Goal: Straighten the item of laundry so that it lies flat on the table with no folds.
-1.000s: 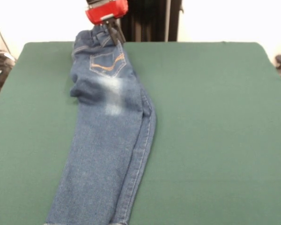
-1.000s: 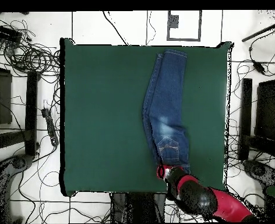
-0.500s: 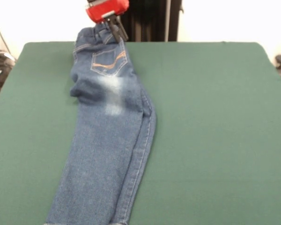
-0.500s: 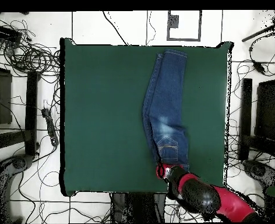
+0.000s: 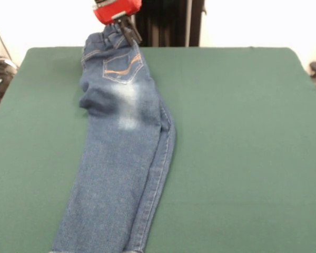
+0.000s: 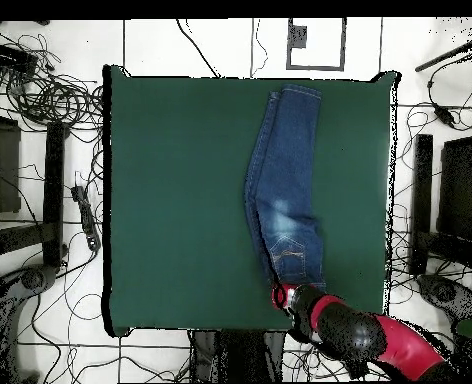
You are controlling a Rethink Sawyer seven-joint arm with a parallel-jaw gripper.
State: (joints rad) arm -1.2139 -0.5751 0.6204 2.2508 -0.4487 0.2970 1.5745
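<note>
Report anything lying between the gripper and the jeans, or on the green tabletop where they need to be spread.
Nothing visible does. The gripper is already at the waistband of the jeans, and the table around them shows only bare green surface in both views.

The small blue denim child's jeans [image 5: 121, 158] are laid lengthwise on the large dark green felt-topped table [image 5: 237, 147], left of centre in the front view. The waistband is placed at the far edge, under the red and black gripper [image 5: 124, 29]; the hems are found at the near edge.
</note>
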